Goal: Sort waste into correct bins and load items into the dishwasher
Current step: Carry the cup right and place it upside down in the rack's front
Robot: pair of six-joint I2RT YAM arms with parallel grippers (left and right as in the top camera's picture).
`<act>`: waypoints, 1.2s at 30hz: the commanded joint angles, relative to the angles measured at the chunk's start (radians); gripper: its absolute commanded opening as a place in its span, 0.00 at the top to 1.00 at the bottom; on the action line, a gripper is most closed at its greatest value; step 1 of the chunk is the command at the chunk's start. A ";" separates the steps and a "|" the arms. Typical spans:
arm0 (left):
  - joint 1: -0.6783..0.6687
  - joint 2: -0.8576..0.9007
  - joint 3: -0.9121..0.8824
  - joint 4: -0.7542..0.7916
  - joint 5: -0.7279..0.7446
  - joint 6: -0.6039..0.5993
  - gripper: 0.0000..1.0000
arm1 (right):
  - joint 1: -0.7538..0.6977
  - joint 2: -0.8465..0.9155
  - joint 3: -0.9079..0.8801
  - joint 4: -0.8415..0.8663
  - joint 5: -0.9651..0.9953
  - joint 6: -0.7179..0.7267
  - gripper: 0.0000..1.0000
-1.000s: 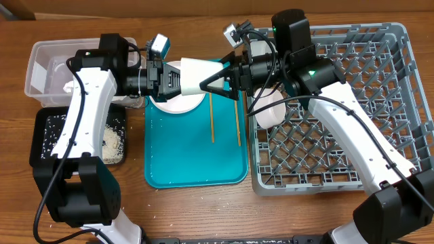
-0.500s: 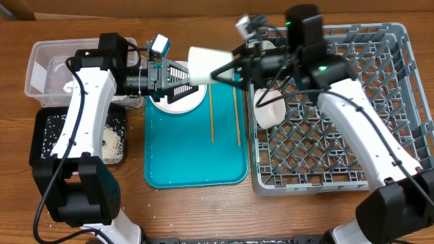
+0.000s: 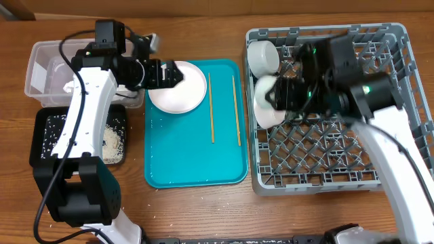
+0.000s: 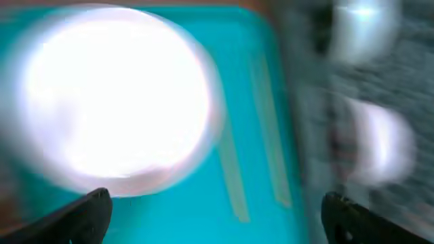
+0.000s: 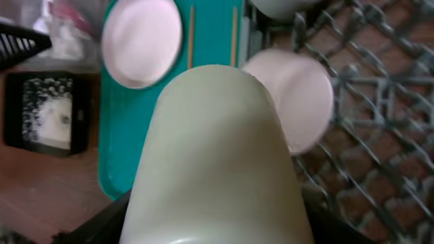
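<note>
— Overhead view: arm poses?
— Left arm: forearm turned rightward past the clear rectangular plastic tub (image 3: 44,74). The left fingers (image 3: 171,73) hang over the left rim of the round white plate (image 3: 183,93), which sits on the teal serving tray (image 3: 196,163). Right arm: stretched leftward across the large grey lattice dish rack (image 3: 339,163), with the right fingers (image 3: 277,95) near its left wall.
— Task item?
— Small cream-white cup (image 3: 263,88), one, at the right fingers. It is above the rack and overlaps a white bowl (image 3: 268,114) lying there. A second white bowl (image 3: 264,57) sits in the rack's far left corner. Two thin wooden chopsticks (image 3: 211,108) lie parallel on the tray. A shallow black rectangular tray (image 3: 47,132) of white grains stands on the desk (image 3: 203,210).
— Left wrist view?
— Blurred. Left fingers spread wide with nothing between them; plate and chopsticks lie beneath.
— Right wrist view?
— Cup fills the lower middle of the frame, plain and smooth. The right fingers clasp it, though only dark edges show at either side. The bowl in the rack lies just beyond, to the right.
— Difference from half a second ago?
— Then: cup above the tray's far edge, both arms meeting at it. Now: cup has crossed over the rack with the right arm alone. The left fingers have let go and drawn back over the plate.
</note>
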 commanded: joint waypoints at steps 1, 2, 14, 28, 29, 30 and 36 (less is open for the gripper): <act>-0.007 -0.018 0.015 0.022 -0.445 -0.084 0.01 | 0.072 0.004 0.017 -0.114 0.262 0.166 0.44; -0.006 -0.018 0.015 0.022 -0.459 -0.084 0.00 | 0.087 0.014 0.017 -0.151 0.270 0.182 0.41; -0.006 -0.018 0.015 0.021 -0.458 -0.084 0.00 | 0.146 0.027 -0.034 -0.386 0.211 0.248 0.41; -0.006 -0.018 0.015 0.021 -0.458 -0.084 0.00 | 0.190 0.027 -0.342 -0.177 0.111 0.266 0.39; -0.006 -0.018 0.015 0.021 -0.458 -0.084 0.00 | 0.190 0.027 -0.357 -0.159 0.111 0.266 0.35; -0.006 -0.018 0.015 0.021 -0.458 -0.084 0.00 | 0.190 0.027 -0.369 -0.149 0.111 0.266 0.31; -0.006 -0.018 0.015 0.024 -0.459 -0.083 0.00 | 0.188 0.027 -0.377 -0.141 0.113 0.266 0.20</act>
